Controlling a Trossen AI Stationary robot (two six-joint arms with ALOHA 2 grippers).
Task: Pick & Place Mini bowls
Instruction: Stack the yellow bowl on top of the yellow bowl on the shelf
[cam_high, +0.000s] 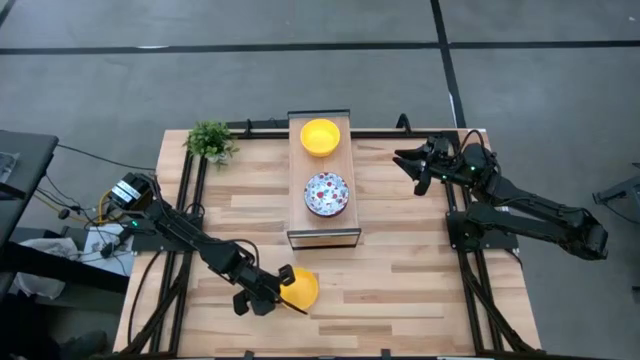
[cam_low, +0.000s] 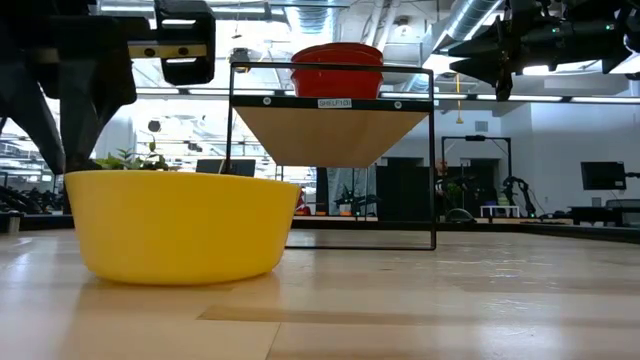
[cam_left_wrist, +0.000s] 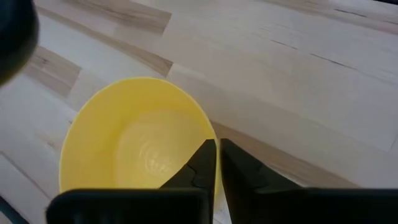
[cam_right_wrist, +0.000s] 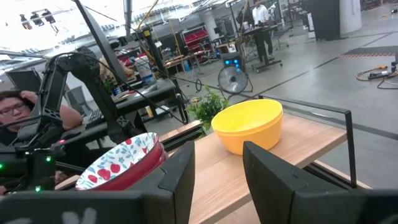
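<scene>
The wooden table (cam_high: 400, 290) fills the middle of the high view, and at its upper centre stands a raised wooden shelf (cam_high: 297, 190) on a black frame. From above, the shelf carries two bowls: a yellow bowl (cam_high: 320, 137) toward the top of the frame and a floral bowl (cam_high: 327, 194) just below it. The low view sees that shelf only from underneath, so there the floral bowl shows just its red outside above the board (cam_low: 337, 70), and the shelf's yellow bowl is hidden behind it.

A third bowl, also yellow (cam_high: 300, 288), sits on the tabletop at the lower centre of the high view. In the low view it looms at the left (cam_low: 180, 225), resting flat on the wood.

The left gripper (cam_high: 268, 296) is at this bowl's left edge. Only the left wrist view shows the grip closely: the two dark fingers (cam_left_wrist: 200, 168) stand very narrow, one on each side of the bowl's rim, with a thin slit of yellow between them.

The right gripper (cam_high: 412, 163) hangs at the upper right of the high view, beside the shelf and apart from it, its fingers (cam_right_wrist: 273, 171) spread with nothing between them.

A small potted plant (cam_high: 210, 140) stands at the table's upper left corner. In the right wrist view, a person (cam_right_wrist: 18, 118) sits at the left edge, beyond the table.
</scene>
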